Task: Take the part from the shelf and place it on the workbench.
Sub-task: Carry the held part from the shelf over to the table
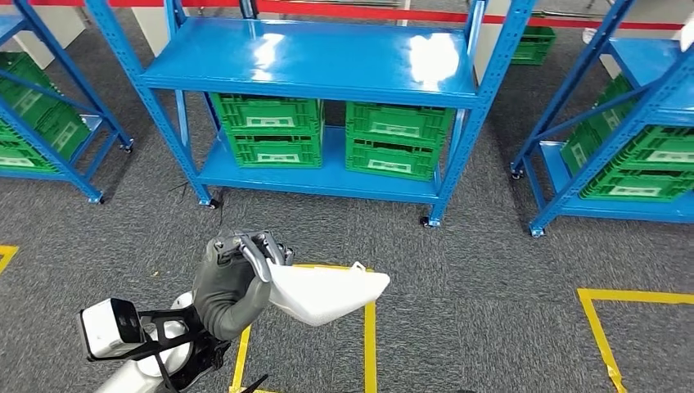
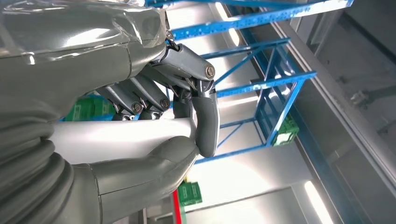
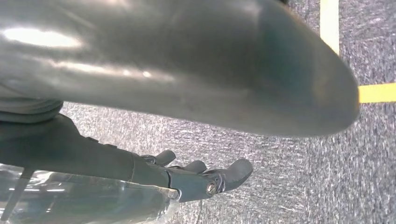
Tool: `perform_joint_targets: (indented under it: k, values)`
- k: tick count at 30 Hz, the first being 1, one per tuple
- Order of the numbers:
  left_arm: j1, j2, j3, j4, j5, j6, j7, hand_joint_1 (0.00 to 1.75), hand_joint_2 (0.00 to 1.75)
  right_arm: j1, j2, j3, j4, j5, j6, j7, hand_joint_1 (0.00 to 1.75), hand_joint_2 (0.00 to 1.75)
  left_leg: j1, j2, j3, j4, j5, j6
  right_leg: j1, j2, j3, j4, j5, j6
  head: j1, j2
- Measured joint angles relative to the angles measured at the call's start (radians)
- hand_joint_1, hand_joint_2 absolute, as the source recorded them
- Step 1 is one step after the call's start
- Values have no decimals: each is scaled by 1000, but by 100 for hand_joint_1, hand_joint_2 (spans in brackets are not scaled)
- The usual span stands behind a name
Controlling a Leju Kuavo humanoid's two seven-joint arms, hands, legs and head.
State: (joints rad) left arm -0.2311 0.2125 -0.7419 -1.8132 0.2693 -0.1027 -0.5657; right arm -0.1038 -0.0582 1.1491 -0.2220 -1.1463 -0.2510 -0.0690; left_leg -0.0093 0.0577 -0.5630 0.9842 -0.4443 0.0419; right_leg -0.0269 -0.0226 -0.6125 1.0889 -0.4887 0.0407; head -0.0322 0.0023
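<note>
Head view has the big blue shelf (image 1: pixel 311 61) with green crates (image 1: pixel 274 131) on its lower level, across grey carpet from the robot. The white part (image 1: pixel 323 293) sits well short of that shelf, over the yellow floor tape (image 1: pixel 370 344), long axis pointing right. Left wrist view shows the left hand (image 1: pixel 237 282) wrapped tight around its end. Right hand (image 3: pixel 205 179) hangs loosely spread over carpet, holding nothing.

The left robot hand (image 1: pixel 237 274) has a grey rubbery ribbed cover, a thick grey thumb and darker metal-grey fingers (image 2: pixel 205 116) with small round screws at the joints. A white box camera with dark lenses sits on a black bracket at the silver wrist. The right robot hand (image 3: pixel 196 175) has dark grey fingers too, with one screw visible.
</note>
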Motion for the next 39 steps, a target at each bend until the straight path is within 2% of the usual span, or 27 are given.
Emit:
perform_joint_targets:
  k: [2,4,6,8,10,11,12,13,14,16,17,18,20,21,22,24,26,27,28,30,31,32,33,35,36,38,39]
  values:
    - [0,0,0,0,0,0,-1,175,175,-2,-1,0,0,1,0,0,0,0,-5,14,-5,11,-4,-7,6,-18,42,-81,23,-12,-1,0]
    - [2,1,1,0,-1,0,-3,175,175,-3,-2,0,0,2,0,0,0,0,-5,26,-8,15,-4,-15,9,-6,39,-87,28,-27,-2,0]
    - [2,2,1,0,-2,0,-4,175,175,-2,-1,0,0,3,0,0,0,0,-1,13,-15,29,-16,-26,3,9,37,-89,35,-38,-2,0]
    - [4,3,2,0,-2,0,-5,175,175,-4,0,-1,0,3,-1,-1,0,0,7,-26,-48,109,-72,-40,-4,24,35,-91,41,-47,-2,0]
    - [7,5,2,0,-2,0,-5,175,175,-4,0,-1,0,3,-2,-2,0,0,13,-50,-103,247,-140,-49,-4,41,29,-91,46,-51,-3,0]
    - [9,6,2,0,-2,0,-5,175,175,-4,0,-1,0,4,-2,-2,0,0,14,-53,-123,295,-157,-50,-4,50,26,-90,49,-50,-3,0]
    - [10,6,2,0,-2,0,-5,175,175,-3,0,-1,0,4,-3,-2,0,0,15,-54,-125,306,-153,-50,-3,61,24,-90,51,-49,-3,0]
    - [11,7,2,0,-2,0,-5,175,175,-3,0,-1,0,5,-4,-2,0,0,16,-57,-107,276,-131,-48,-3,71,22,-90,54,-47,-3,0]
    - [11,7,2,0,-2,0,-5,175,175,-3,1,-1,0,6,-4,-2,0,0,17,-66,-71,210,-96,-44,-3,82,22,-90,56,-45,-3,0]
    - [12,8,2,0,-3,0,-6,175,175,-6,3,-1,0,12,-4,-3,0,0,18,-114,3,71,-49,-33,-4,102,19,-91,63,-39,-2,0]
    - [13,9,4,-1,-4,-1,-7,175,175,-8,4,0,0,16,-4,-3,0,0,17,-133,23,30,-40,-27,-6,111,15,-91,66,-33,-2,0]
    - [16,10,6,-2,-5,-1,-8,175,175,-8,5,0,0,21,-2,-3,0,0,15,-143,28,15,-42,-24,-8,120,10,-92,71,-26,-3,0]
    - [25,12,12,-6,-3,-3,-10,175,175,-6,7,0,0,30,1,-2,0,0,14,-124,30,4,-34,-15,-11,138,3,-97,80,-11,-6,0]
    - [29,12,16,-8,3,-8,-10,175,175,-4,8,1,0,33,2,-2,0,0,15,-111,34,-6,-27,-9,-9,132,-4,-92,78,-8,-5,0]
    - [34,13,19,-10,12,-13,-10,175,175,-4,9,1,0,36,2,-2,0,0,16,-97,38,-17,-18,-2,-5,114,-17,-72,66,-8,-3,0]
    - [47,13,25,-12,32,-26,-6,175,175,-5,9,1,0,39,3,-3,0,0,13,-69,39,-28,-7,7,1,60,-69,35,11,-18,3,0]
    - [61,14,30,-12,43,-33,-3,175,175,-6,9,2,0,41,3,-4,0,0,7,-40,32,-28,-5,10,1,37,-120,160,-40,-20,5,0]
    - [67,14,30,-12,45,-35,-2,175,175,-5,9,2,0,41,3,-4,0,0,5,-27,30,-27,-4,10,1,33,-124,184,-48,-16,5,0]
    - [71,14,31,-12,48,-37,-1,175,175,-4,8,2,0,41,3,-4,0,0,3,-15,28,-25,-4,10,1,29,-106,164,-40,-10,6,0]
    - [75,14,34,-12,57,-45,3,175,175,-4,7,2,0,43,3,-4,0,0,1,5,27,-20,-6,7,3,5,-19,23,-1,-2,6,0]
    - [77,15,37,-12,64,-51,6,175,175,-5,6,2,0,43,3,-4,0,0,-2,14,26,-16,-8,4,6,-11,23,-47,17,-5,5,0]
    - [79,15,39,-12,70,-57,8,175,175,-7,6,2,0,45,3,-5,0,0,-4,22,24,-11,-10,0,9,-22,49,-92,27,-11,5,0]
    - [81,15,42,-12,76,-62,10,175,175,-9,5,2,0,46,3,-5,0,0,-7,28,23,-8,-12,-4,11,-27,59,-112,31,-19,4,0]
    - [84,16,46,-13,83,-70,11,175,175,-10,5,2,0,47,3,-6,0,0,-7,40,22,-7,-12,-13,12,-11,55,-112,36,-30,4,0]
    - [86,17,48,-13,86,-72,12,175,175,-10,6,2,0,47,3,-6,0,0,-5,36,19,-3,-15,-19,9,-4,54,-114,39,-35,4,0]
    - [89,19,52,-14,88,-77,13,175,175,-12,8,2,0,48,3,-4,0,0,2,0,-2,48,-55,-33,1,13,53,-117,46,-45,2,0]
    - [92,20,54,-14,88,-79,13,175,175,-14,9,2,0,48,3,-3,0,0,7,-25,-26,105,-90,-40,-1,21,52,-117,48,-48,1,0]
